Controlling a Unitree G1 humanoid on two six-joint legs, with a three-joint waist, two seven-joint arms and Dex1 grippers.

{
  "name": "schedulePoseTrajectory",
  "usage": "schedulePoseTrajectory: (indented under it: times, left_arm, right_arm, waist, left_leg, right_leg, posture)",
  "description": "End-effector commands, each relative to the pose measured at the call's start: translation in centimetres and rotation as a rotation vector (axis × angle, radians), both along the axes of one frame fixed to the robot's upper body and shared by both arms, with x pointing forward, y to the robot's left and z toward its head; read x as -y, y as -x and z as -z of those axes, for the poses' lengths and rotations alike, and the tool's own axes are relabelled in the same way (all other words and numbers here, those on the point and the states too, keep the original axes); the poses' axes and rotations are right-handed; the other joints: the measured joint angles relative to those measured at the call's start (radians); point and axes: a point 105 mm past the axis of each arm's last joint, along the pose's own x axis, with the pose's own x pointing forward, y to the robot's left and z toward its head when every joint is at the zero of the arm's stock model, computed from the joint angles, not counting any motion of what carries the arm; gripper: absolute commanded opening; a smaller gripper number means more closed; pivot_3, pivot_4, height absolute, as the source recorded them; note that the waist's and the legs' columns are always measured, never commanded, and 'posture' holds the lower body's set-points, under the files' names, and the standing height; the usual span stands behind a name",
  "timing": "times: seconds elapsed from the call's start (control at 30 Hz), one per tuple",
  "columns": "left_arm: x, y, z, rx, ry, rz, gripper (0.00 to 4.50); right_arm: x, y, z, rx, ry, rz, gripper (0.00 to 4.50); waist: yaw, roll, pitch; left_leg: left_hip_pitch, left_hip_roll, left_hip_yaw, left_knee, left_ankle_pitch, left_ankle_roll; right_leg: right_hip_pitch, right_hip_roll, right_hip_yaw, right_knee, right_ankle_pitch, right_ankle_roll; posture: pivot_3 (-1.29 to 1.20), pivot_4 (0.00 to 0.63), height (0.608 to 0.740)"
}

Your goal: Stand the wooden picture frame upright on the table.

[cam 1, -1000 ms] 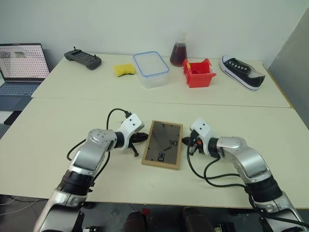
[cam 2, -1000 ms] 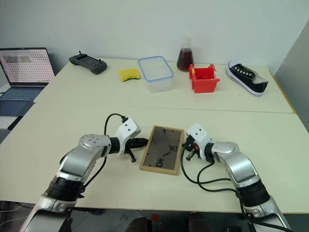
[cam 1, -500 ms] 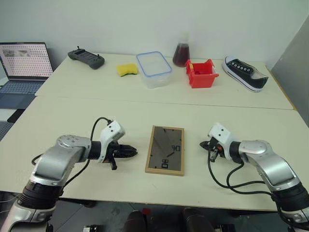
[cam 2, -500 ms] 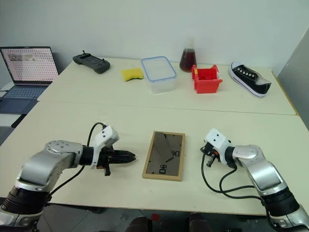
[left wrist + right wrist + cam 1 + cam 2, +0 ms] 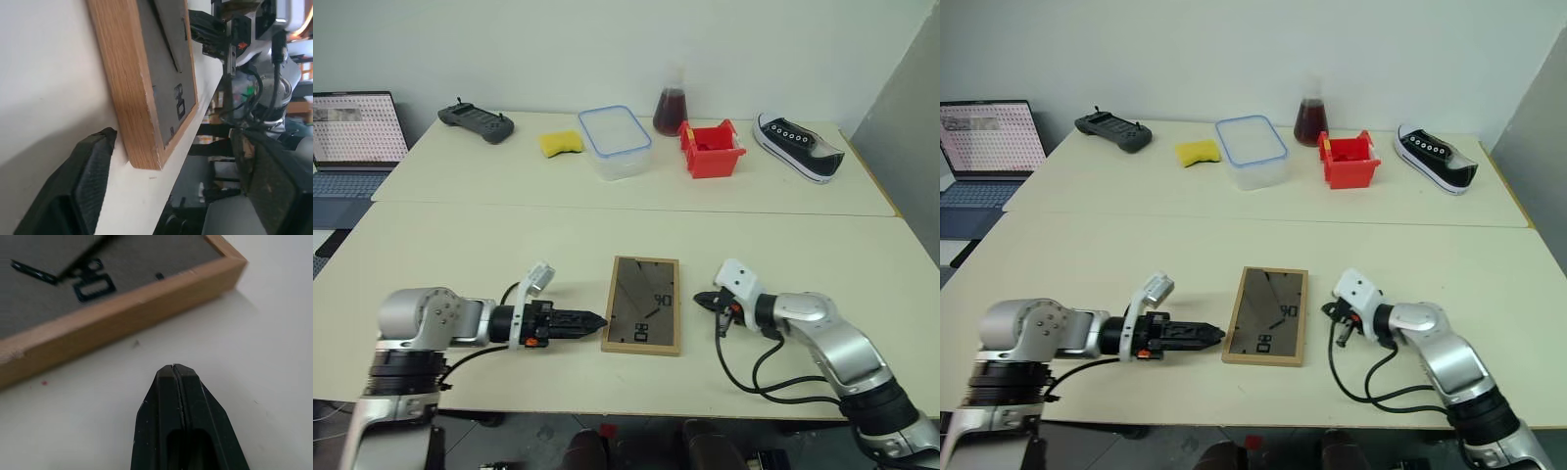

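Flat rectangular light-wood frame (image 5: 643,305), matte table (image 5: 460,255)

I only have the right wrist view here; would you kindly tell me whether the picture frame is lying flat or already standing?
Observer: The wooden picture frame lies flat on the table, dark back panel up.
Operator: Thank you. Where is the left gripper?
Observer: The left gripper sits low over the tabletop on the frame's left side, pointing at its long edge near the front corner.
Operator: Is it open?
Observer: Yes, its fingers stand wide apart, and it holds nothing.
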Motion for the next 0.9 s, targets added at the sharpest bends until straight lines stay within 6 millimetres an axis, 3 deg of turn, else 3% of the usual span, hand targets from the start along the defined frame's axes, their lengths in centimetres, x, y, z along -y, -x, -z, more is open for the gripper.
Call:
schedulePoseTrajectory:
  times: [0.03,0.2,0.3,0.6,0.7,0.9]
  left_arm:
    - [0.9,-0.3,0.6,-0.005,-0.004,0.000,4.50]
    - [3.3,0.6,0.8,-0.005,0.045,0.055,4.50]
    - [4.4,1.0,0.5,0.015,0.085,0.073,4.50]
    - [4.4,2.6,0.8,0.047,0.068,0.063,4.50]
    - [3.9,1.8,1.2,0.074,0.020,0.001,4.01]
    - [3.9,0.0,0.9,0.119,0.021,-0.077,2.64]
  right_arm:
    - [-1.2,-0.2,-0.5,0.026,-0.010,-0.005,0.00]
    - [-3.1,0.6,-0.4,0.004,-0.041,-0.026,0.00]
    - [-2.9,0.4,-0.1,0.001,-0.030,0.035,0.00]
    - [-2.4,-0.4,0.0,-0.018,-0.053,0.184,0.00]
    - [-2.1,-0.8,-0.3,-0.008,-0.048,0.193,0.00]
    - [-2.0,-0.9,-0.7,0.000,-0.052,0.195,0.00]
  waist:
    - [0.002,0.001,0.000]
    - [0.013,0.001,-0.002]
    - [0.016,0.001,-0.003]
    - [0.015,0.000,-0.004]
    - [0.015,0.000,-0.004]
    - [0.016,0.000,-0.004]
  left_leg:
    - [0.000,0.000,0.000,0.000,0.000,0.000]
    - [0.002,-0.001,0.001,0.001,0.000,0.000]
    - [0.002,-0.001,0.001,0.001,0.000,0.000]
    - [0.002,0.000,0.001,0.000,0.000,0.000]
    - [0.002,-0.001,0.001,0.000,0.000,0.000]
    - [0.002,-0.001,0.001,0.000,0.000,0.000]
  right_leg:
    - [0.000,0.000,0.000,0.000,0.000,0.000]
    - [0.002,-0.001,0.001,0.000,0.000,0.000]
    - [0.002,-0.001,0.001,0.000,0.000,0.000]
    - [0.002,-0.001,0.002,0.000,0.000,0.000]
    - [0.002,-0.001,0.002,0.000,0.000,0.000]
    - [0.002,-0.001,0.002,0.000,0.000,0.000]
  posture:
    - [0.00,0.150,0.740]
    - [0.00,0.150,0.740]
    - [0.00,0.150,0.740]
    - [0.00,0.150,0.740]
    - [0.00,0.150,0.740]
    - [0.00,0.150,0.740]
